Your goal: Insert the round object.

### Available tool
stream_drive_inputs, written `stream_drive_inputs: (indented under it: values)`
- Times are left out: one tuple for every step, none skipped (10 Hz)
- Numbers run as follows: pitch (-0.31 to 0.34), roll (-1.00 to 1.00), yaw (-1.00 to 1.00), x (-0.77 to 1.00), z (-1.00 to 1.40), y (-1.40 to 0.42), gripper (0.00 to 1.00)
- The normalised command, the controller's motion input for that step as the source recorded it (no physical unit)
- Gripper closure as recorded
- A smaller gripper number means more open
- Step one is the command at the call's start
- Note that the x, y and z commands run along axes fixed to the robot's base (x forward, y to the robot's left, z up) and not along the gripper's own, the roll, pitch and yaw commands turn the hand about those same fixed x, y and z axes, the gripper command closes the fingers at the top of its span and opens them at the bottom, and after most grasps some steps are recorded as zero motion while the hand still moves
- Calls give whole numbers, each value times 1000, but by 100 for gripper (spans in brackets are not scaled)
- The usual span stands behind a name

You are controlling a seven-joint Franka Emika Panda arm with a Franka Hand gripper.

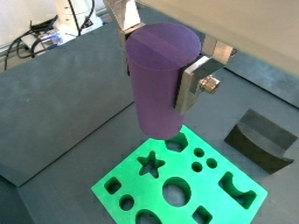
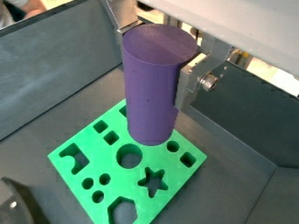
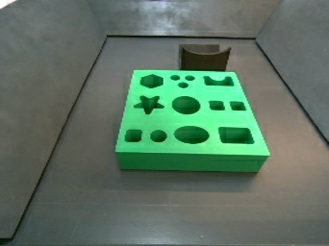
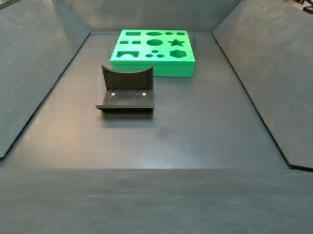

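My gripper (image 1: 159,86) is shut on the round object (image 1: 158,83), a smooth purple cylinder peg held upright between the silver fingers (image 1: 191,87). It shows the same way in both wrist views: gripper (image 2: 158,83), peg (image 2: 152,87), fingers (image 2: 191,80). The peg hangs above the green block (image 1: 228,206), which also shows below it in a wrist view (image 2: 87,149). The block's round hole (image 1: 177,188) lies beyond the peg's lower end. Both side views show the block (image 3: 189,159) (image 4: 156,64) but neither the gripper nor the peg.
The dark fixture with a curved cut (image 1: 263,138) stands on the floor beside the green block; it also shows in both side views (image 3: 203,56) (image 4: 127,89). Sloped grey walls (image 3: 52,115) enclose the bin floor.
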Motion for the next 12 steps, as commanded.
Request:
stream_drive_inputs:
  values:
    - [43,-89,-380,489,-857,-157,100]
    - [0,0,-280,651,-1000,0,100]
    - [0,0,-120,749,-1000,0,100]
    - [0,0,0,540,-1000,146,100]
    - [0,0,0,314,-1000,151,100]
    - [-17,0,0,306,-1000,77,100]
    - [-26,0,0,294,-1000,46,100]
    - [-34,0,-9,263,-1000,31,100]
    - [-34,0,0,214,-1000,54,100]
    - [-61,0,0,23,-1000,31,100]
    - [-130,0,0,-54,-1000,0,100]
    - [-101,-154,0,-203,-703,14,100]
